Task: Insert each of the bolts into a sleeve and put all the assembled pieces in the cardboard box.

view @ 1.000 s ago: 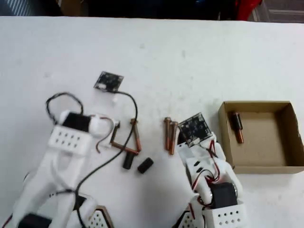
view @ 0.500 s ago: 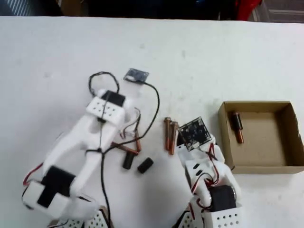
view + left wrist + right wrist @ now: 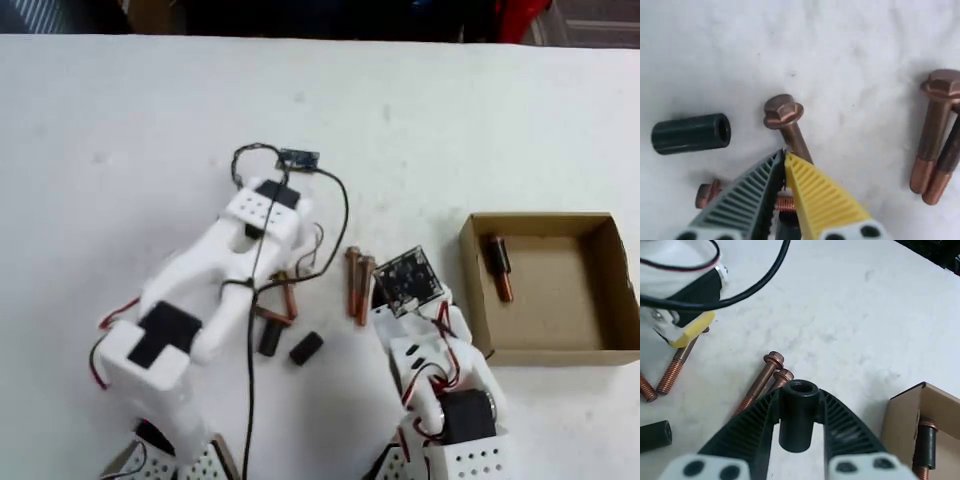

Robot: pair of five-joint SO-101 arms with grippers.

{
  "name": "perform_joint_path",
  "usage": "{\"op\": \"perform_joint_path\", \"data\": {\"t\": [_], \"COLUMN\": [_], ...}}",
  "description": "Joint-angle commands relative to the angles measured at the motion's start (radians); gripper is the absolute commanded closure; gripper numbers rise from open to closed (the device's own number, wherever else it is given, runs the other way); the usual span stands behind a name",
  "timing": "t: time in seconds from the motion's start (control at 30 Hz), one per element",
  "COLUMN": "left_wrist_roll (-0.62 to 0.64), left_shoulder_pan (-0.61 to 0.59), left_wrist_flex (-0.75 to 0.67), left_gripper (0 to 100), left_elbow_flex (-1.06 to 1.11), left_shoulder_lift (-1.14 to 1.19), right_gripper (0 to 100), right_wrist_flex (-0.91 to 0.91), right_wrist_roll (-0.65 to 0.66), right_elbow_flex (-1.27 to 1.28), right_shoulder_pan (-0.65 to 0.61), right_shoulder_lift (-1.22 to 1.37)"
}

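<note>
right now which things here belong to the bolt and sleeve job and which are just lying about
Job:
- four loose bolts
- two loose sleeves
- a third sleeve held in the right arm's fingers
- cardboard box with one assembled piece inside

Not the job:
- black cable trailing from the left arm
- red thing in the room behind

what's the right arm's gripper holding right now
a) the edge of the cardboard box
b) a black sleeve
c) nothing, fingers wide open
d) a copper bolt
b: in the right wrist view the right gripper has a black sleeve standing upright between its fingers, while the copper bolts lie loose on the table beyond it.
</note>
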Motion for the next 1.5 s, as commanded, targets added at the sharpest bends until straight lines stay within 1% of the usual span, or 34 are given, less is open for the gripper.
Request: {"op": "perform_joint_path", "data": {"t": [0.0,0.33,0.4,0.53,0.6,0.73,0.83,0.97,1.03,1.1,1.2,1.33,1.47], "left_wrist_roll": [0.068,0.063,0.063,0.054,0.02,0.008,0.008,0.014,0.014,0.014,0.014,0.015,0.015], "left_shoulder_pan": [0.007,0.007,0.007,0.008,0.013,0.008,0.008,0.007,0.007,0.007,0.005,-0.054,-0.068], "left_wrist_flex": [-0.015,-0.011,0.017,0.12,0.127,0.127,0.127,0.133,0.135,0.135,0.095,-0.005,-0.023], "left_gripper": [98,98,98,98,98,98,94,86,86,87,90,91,91], "left_elbow_flex": [-0.092,-0.104,-0.117,-0.19,-0.201,-0.201,-0.199,-0.199,-0.199,-0.198,-0.163,-0.092,-0.08], "left_shoulder_lift": [0.039,0.048,0.047,0.048,0.053,0.056,0.058,0.056,0.056,0.058,0.058,0.058,0.058], "right_gripper": [98.2,98.2,98.2,98.2,98.2,98.2,98.2,98.2,98.2,98.2,98.2,98.2,98.2], "right_wrist_flex": [-0.018,-0.018,-0.018,-0.018,-0.018,-0.018,-0.018,-0.018,-0.018,-0.018,-0.018,-0.018,-0.018], "right_wrist_roll": [0.0,0.0,0.0,0.0,0.0,0.0,0.0,0.0,0.0,0.0,0.0,0.0,0.0], "right_elbow_flex": [-0.009,-0.009,-0.009,-0.009,-0.009,-0.009,-0.009,-0.009,-0.009,-0.009,-0.009,-0.009,-0.009], "right_shoulder_pan": [0.004,0.004,0.004,0.004,0.004,0.004,0.004,0.004,0.004,0.004,0.004,0.004,0.004], "right_shoulder_lift": [-0.015,-0.015,-0.015,-0.015,-0.015,-0.015,-0.015,-0.015,-0.015,-0.015,-0.015,-0.015,-0.015]}}
